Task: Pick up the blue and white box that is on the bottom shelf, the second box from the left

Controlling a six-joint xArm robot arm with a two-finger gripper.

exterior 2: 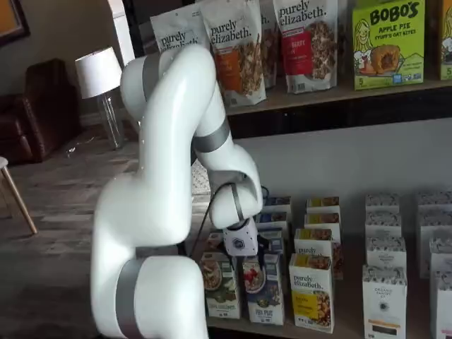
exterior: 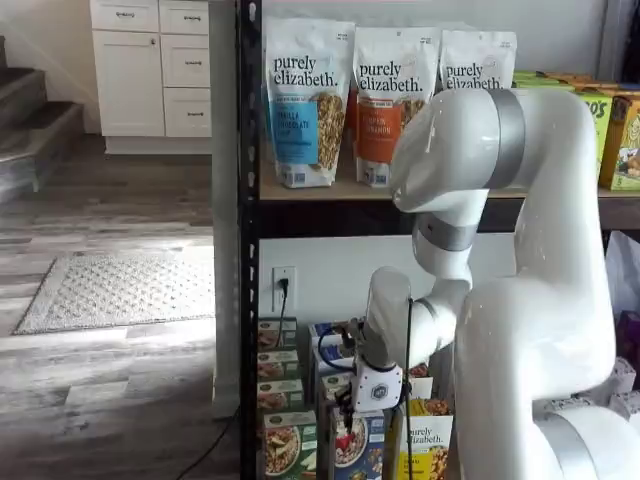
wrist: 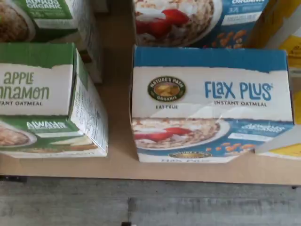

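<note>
The blue and white box [wrist: 211, 103], marked "Flax Plus", stands upright at the front of the bottom shelf [wrist: 117, 167], with more of its kind behind it. In both shelf views it is the front carton [exterior: 355, 448] [exterior 2: 265, 291] between a green-and-white one and a yellow one. My gripper [exterior: 346, 420] [exterior 2: 256, 248] hangs just above and in front of the box, apart from it, open with nothing in it. Only the dark tips of its fingers show, and none appear in the wrist view.
A green-and-white "Apple Cinnamon" carton [wrist: 47, 99] stands close beside the box, with a narrow gap between them. A yellow "purely elizabeth" carton [exterior: 425, 450] flanks the other side. White cartons [exterior 2: 385, 296] fill the shelf's right. The rack's black post [exterior: 248, 250] is near. Granola bags [exterior: 300, 100] stand on the tier above.
</note>
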